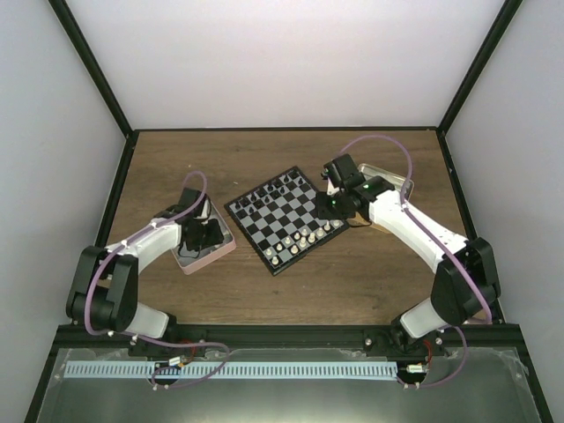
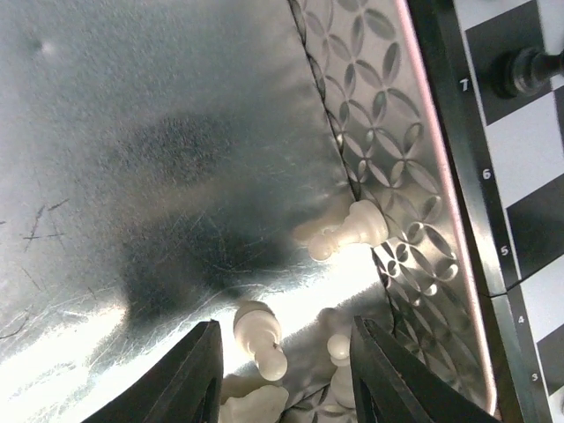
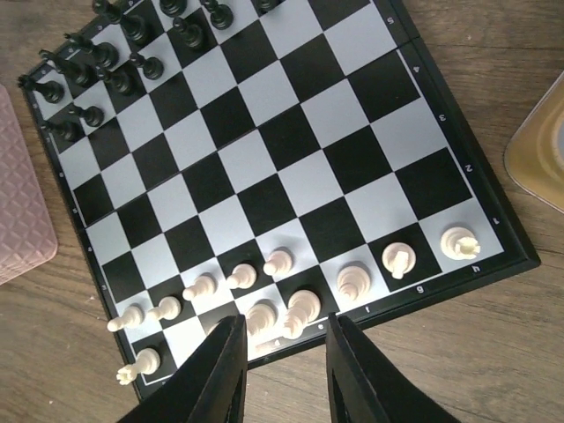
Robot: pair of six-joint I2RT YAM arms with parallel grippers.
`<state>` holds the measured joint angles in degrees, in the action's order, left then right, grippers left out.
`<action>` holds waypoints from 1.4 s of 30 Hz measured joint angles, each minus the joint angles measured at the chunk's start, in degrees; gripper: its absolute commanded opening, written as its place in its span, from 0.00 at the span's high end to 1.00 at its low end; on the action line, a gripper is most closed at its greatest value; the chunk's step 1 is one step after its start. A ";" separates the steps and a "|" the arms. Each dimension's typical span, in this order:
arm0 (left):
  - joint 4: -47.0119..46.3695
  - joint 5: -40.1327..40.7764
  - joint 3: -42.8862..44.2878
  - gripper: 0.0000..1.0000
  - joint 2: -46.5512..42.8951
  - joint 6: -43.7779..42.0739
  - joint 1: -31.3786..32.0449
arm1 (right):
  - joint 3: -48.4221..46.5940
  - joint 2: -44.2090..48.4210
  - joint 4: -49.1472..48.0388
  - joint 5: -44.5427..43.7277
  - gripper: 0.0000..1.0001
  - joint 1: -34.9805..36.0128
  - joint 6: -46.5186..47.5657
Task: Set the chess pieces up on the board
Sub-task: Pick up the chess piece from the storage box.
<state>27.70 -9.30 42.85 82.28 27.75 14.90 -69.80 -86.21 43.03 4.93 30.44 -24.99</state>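
Top external view: the board (image 1: 284, 218) sits cornerwise at mid-table; the left gripper (image 1: 204, 234) is down in the pink tin (image 1: 216, 256) just left of it, and the right gripper (image 1: 339, 205) is over its right corner.
Left grip: about half open. Its fingers (image 2: 198, 383) straddle two white chess pieces (image 2: 260, 339) lying on the tin floor, with a visible gap beside the nearer one; neither looks clamped.
Right grip: parted more narrowly and holding nothing that shows. The tips hang above the board's white-side edge with two back-row pieces standing between them.
White on board: five pawns in a row and seven pieces on the edge row behind them.
Black pieces (image 3: 115, 66): bunched at the opposite side.
Edges: the tin's patterned wall (image 2: 388, 176) rises just right of the left fingers, with the board rim beyond it. A gold tin (image 3: 538, 167) sits off the board's right side.
Room: bare tin floor spreads left and far of the left fingers; the board's middle ranks are bare; wooden table (image 1: 352, 282) lies near of the board.
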 measured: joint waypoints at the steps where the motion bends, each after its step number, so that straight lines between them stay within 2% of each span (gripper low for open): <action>1: 0.20 -0.20 0.31 0.58 0.57 -0.11 -0.09 | 0.28 0.35 -0.52 0.33 0.74 0.00 -0.15; 3: 0.76 -0.50 0.81 0.61 1.66 -0.33 -0.48 | 0.98 0.92 -1.16 0.98 0.74 0.00 -0.39; 12: 2.05 -1.46 1.60 0.87 3.96 -0.76 -1.75 | 3.48 1.90 -2.95 1.97 0.74 0.00 -0.90; 17: 1.81 -0.37 2.45 0.96 4.44 -0.66 -1.90 | 3.48 2.27 -3.67 2.12 0.74 0.00 -1.03; 27: 0.22 5.40 3.23 0.96 -0.37 0.79 -2.49 | 4.15 2.43 -4.55 2.49 0.74 0.00 -1.27; 35: 2.19 0.94 7.13 0.96 -2.45 -2.47 -2.36 | 5.70 3.98 -6.21 3.26 0.74 0.00 -2.16; 39: 5.46 -1.18 12.44 0.96 -2.95 -5.29 1.05 | 7.32 6.78 -7.78 2.32 0.73 0.00 -3.61; 42: 8.87 -2.62 17.99 0.96 -2.67 -7.32 7.23 | 8.87 9.77 -9.11 0.52 0.72 0.00 -5.20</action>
<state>36.58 -11.92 60.84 79.61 20.43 22.13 -60.93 -76.44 33.91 5.45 30.44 -30.20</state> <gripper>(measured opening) 0.086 0.269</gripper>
